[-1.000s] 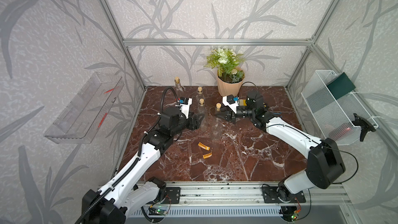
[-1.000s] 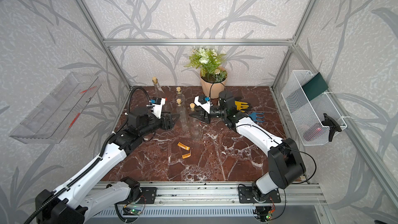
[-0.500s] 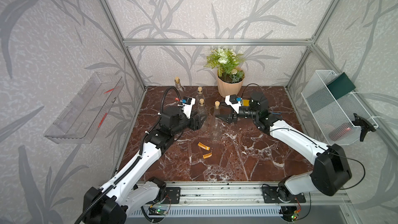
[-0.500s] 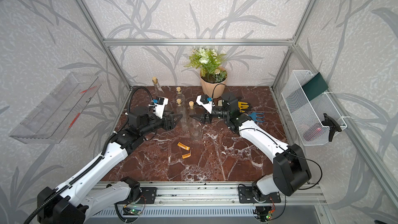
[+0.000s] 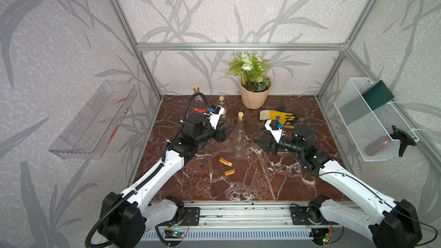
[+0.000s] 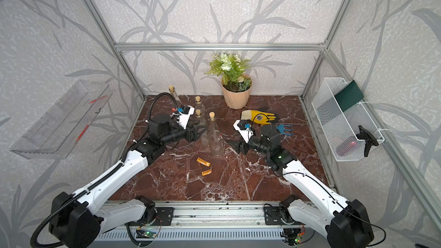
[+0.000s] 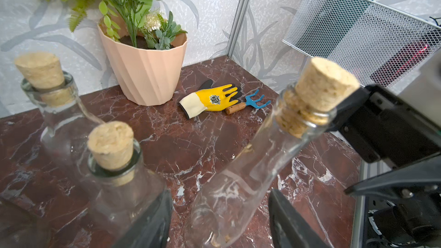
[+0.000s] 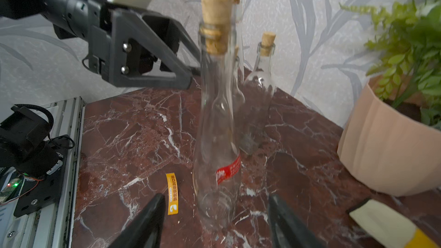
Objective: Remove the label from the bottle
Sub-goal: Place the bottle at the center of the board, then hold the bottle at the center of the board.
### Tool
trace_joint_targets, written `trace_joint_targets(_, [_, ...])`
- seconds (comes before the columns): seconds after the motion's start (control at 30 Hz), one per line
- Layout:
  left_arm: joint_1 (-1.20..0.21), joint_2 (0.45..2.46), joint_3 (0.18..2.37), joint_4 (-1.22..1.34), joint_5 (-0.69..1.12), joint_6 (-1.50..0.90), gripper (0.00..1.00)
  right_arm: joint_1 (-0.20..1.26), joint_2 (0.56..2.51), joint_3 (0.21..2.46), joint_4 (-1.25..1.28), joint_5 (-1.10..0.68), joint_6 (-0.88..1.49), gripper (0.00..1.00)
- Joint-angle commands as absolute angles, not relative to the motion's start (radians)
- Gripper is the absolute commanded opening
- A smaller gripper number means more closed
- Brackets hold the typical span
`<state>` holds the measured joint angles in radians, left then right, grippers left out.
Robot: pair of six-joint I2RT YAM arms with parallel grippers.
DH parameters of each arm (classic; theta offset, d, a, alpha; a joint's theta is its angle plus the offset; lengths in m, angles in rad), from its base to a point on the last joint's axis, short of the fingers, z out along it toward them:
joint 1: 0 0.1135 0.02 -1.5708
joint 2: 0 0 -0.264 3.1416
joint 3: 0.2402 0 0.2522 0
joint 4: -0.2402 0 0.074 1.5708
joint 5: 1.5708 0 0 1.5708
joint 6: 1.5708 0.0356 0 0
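A clear corked bottle [image 5: 239, 137] stands upright mid-table in both top views. The right wrist view shows a red label [image 8: 228, 168] stuck low on its glass. My left gripper [image 5: 229, 132] is open just left of the bottle. In the left wrist view the bottle [image 7: 241, 172] sits between the spread fingers [image 7: 287, 220] with gaps on both sides. My right gripper [image 5: 260, 137] is open to the right of the bottle, well above the table. Its fingers [image 8: 145, 223] point toward the bottle without touching it.
Two orange label strips [image 5: 225, 161] [image 5: 230, 172] lie in front of the bottle. More corked bottles [image 5: 197, 101] [image 5: 222, 102] stand at the back left, close behind my left gripper. A flower pot [image 5: 254, 95], a yellow glove [image 5: 274, 115] and a blue rake [image 6: 285, 129] are at the back right.
My right gripper has opened, let go near the bottle's cork and pulled back to the right and down. The left gripper stays beside the bottle, its jaws slightly narrower.
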<state>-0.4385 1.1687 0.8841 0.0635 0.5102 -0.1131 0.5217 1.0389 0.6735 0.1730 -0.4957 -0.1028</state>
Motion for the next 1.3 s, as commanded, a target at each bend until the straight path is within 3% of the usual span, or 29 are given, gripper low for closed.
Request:
trace_joint_targets(0.0, [-0.452,1.202,0.95,0.152,0.549,-0.061,0.62,0.542,1.025,0.626,0.189,-0.432,-0.035,0.67])
trace_joint_targets(0.57, [-0.535,1.294,1.0,0.188,0.511,0.055,0.57,0.599,1.194,0.628,0.341,-0.445,0.003,0.65])
trace_joint_targets(0.9, [-0.579,1.364,1.066,0.208,0.518,0.061,0.55,0.602,1.173,0.61,0.298,-0.369,-0.057,0.64])
trace_joint_targets(1.27, [-0.597,1.353,1.053,0.208,0.493,0.068,0.32,0.602,1.16,0.588,0.298,-0.347,-0.083,0.62])
